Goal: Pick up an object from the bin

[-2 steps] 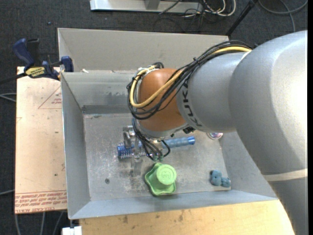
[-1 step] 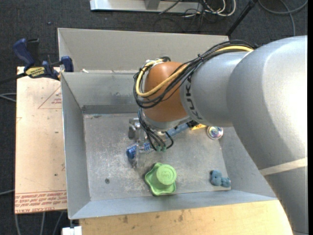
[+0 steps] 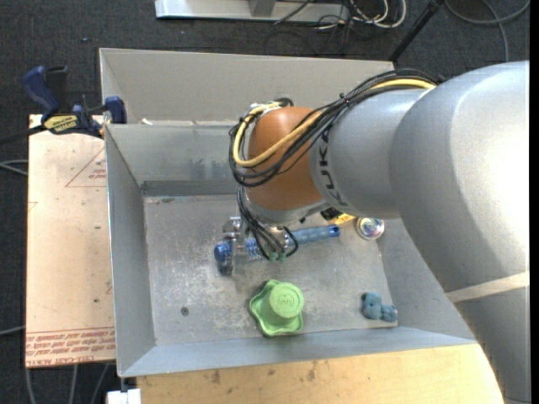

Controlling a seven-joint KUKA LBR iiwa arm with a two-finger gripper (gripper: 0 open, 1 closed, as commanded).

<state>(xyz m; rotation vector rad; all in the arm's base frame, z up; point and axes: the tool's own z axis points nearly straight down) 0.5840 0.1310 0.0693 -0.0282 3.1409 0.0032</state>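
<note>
My gripper (image 3: 242, 242) hangs below the arm's orange cover, low over the middle of the bin floor. A long blue pen-like stick (image 3: 318, 235) lies just to its right, reaching out from under it. A small blue piece (image 3: 223, 256) sits at the gripper's lower left end; I cannot tell whether it is held or merely lying there. A green lobed cap-shaped thing (image 3: 277, 307) rests on the floor a little in front of the gripper, apart from it.
A shiny round metal thing (image 3: 369, 227) lies by the right wall. A small blue lumpy thing (image 3: 379, 308) sits in the front right corner. The big arm covers the bin's right and back right side.
</note>
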